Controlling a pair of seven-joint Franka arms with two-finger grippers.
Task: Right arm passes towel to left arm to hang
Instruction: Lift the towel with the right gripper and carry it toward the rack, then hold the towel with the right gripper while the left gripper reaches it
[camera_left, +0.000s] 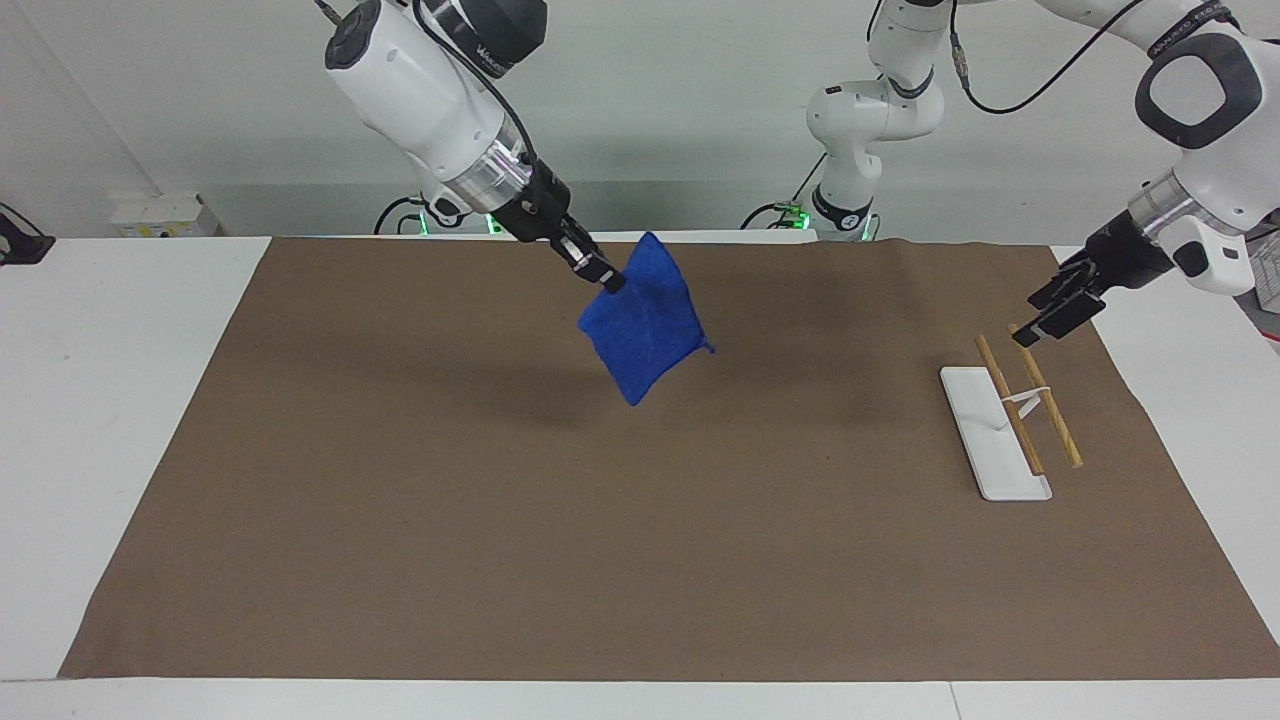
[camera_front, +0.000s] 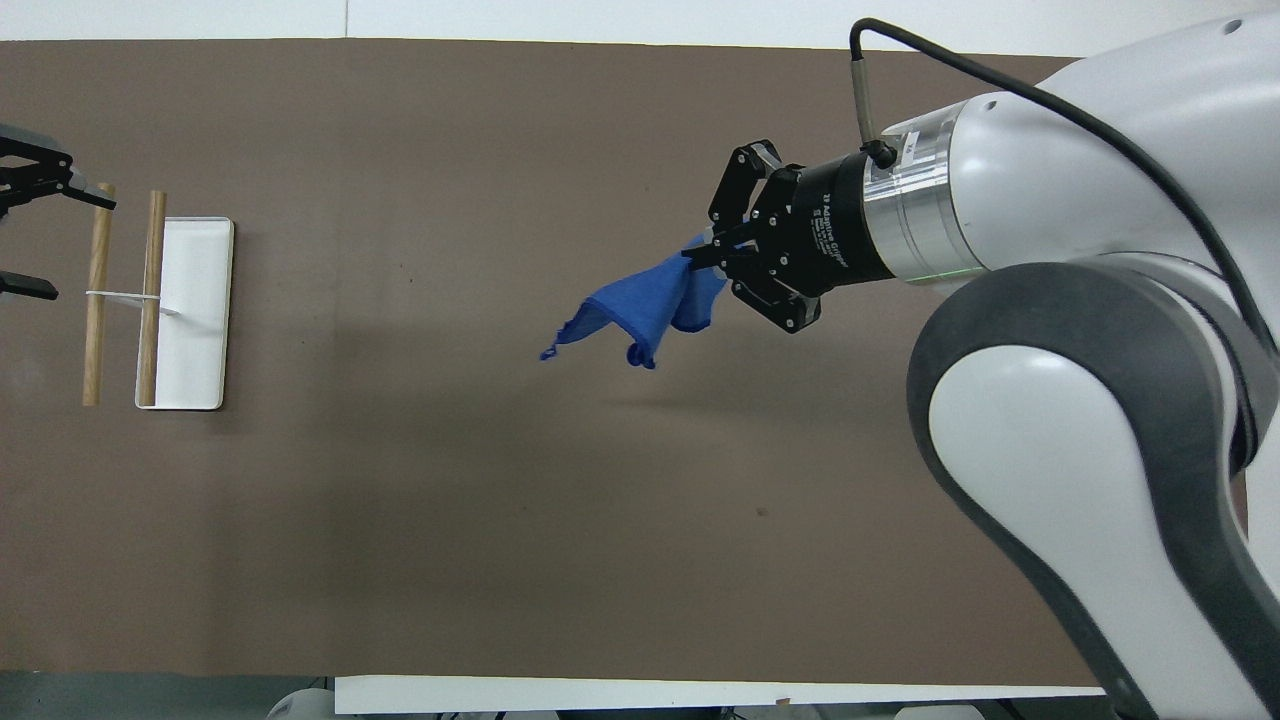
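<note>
Your right gripper (camera_left: 608, 281) is clamped on one upper corner of the towel (camera_left: 645, 320), fingertips pinched together on the cloth. The towel hangs free in the air, clear of the brown mat (camera_left: 640, 560), over the mat's middle and well apart from the rack (camera_left: 1010, 415), on the side toward the right arm's end of the table. It drapes diagonally, its thin loop trailing off the edge that points toward the rack.

Your left gripper (camera_left: 1046, 314) hovers high above the rack's wooden rods, fingers spread wide, holding nothing. It is moving.

Risks, as judgement:
- A single-corner pinch lets the cloth swing and twist. A swinging edge is a poor target for the left gripper; you may close on air.
- The grip takes little fabric, so a quick stop could let the corner slip and drop the towel onto the mat.
- Releasing before the left fingers close drops the towel.
</note>
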